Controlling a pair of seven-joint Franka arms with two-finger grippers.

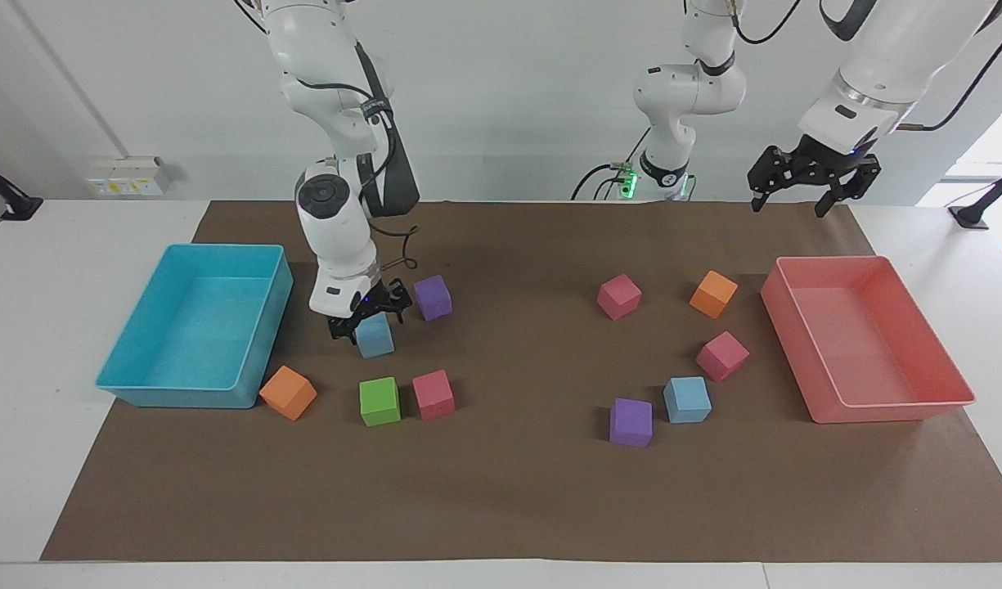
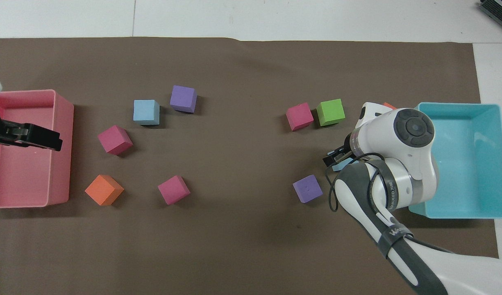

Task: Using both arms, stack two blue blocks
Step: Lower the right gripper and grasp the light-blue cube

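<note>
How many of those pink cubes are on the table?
3. Two pink cubes lie toward the left arm's end, near the pink tray; one sits beside the green cube. Others may be hidden.

One camera sits high across the tabletop, facing both robot bases and the wall, wide enough to take in the whole brown mat. The other hangs above the robots' end, looking steeply down and forward. Both share the mat, half a turn apart.
</note>
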